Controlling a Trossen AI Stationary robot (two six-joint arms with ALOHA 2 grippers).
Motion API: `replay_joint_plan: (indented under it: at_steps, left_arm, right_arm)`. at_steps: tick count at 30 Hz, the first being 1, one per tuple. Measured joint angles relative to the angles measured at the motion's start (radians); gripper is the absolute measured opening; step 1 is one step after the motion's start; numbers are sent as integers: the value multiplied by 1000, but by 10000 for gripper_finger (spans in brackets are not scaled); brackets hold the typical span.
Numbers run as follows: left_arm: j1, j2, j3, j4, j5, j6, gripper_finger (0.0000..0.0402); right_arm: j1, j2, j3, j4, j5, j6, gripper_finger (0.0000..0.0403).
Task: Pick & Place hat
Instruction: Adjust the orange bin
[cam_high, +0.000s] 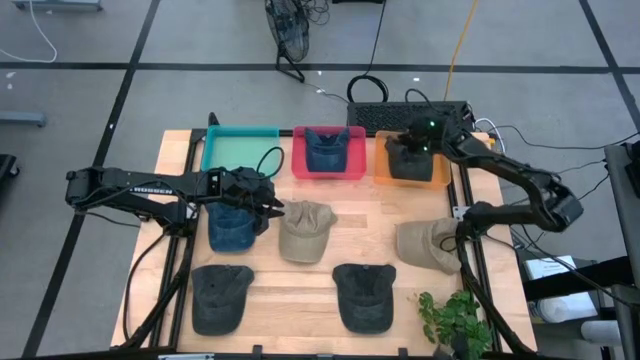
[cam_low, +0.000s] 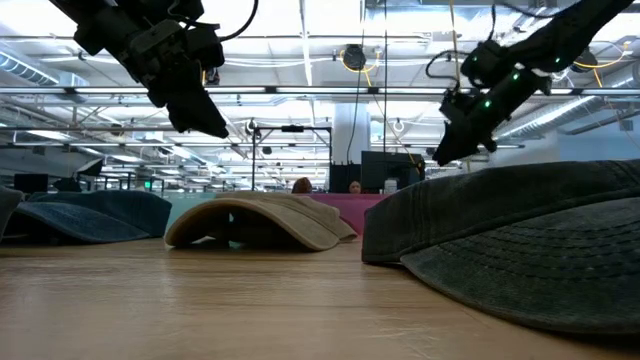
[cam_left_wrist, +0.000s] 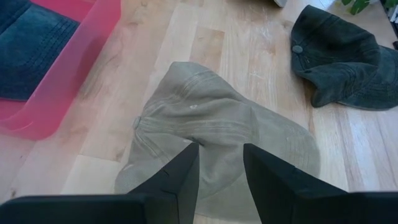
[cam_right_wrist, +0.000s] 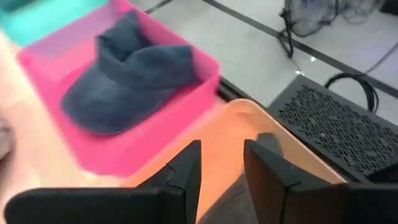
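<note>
Dark grey hats (cam_high: 221, 297) lie along the counter's (cam_high: 300, 285) near edge in the high view, a second one (cam_high: 364, 295) beside a plant (cam_high: 455, 320). Behind them sit a blue hat (cam_high: 232, 228), a tan hat (cam_high: 303, 230) and another tan one (cam_high: 428, 244). At the back stand a teal bin (cam_high: 240, 148), a pink bin (cam_high: 329, 171) holding a blue hat, and an orange bin (cam_high: 412, 175).

Low view: the left gripper (cam_low: 200, 110) and right gripper (cam_low: 452, 148) hang in the air.

Left wrist view: its fingers (cam_left_wrist: 186, 180), narrowly parted and empty, hover over the tan hat.

Right wrist view: the fingers (cam_right_wrist: 186, 171) stand slightly apart, empty, above the orange bin.
</note>
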Motion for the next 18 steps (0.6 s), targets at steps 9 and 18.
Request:
replay_joint_plan:
  at_steps: [9,18]
  left_arm:
    - [0,0,0,0,1,6,136]
    - [1,0,1,19,1,64,136]
  right_arm:
    - [188,-143,0,-330,-1,155,98]
    - [309,-155,0,-553,8,356,98]
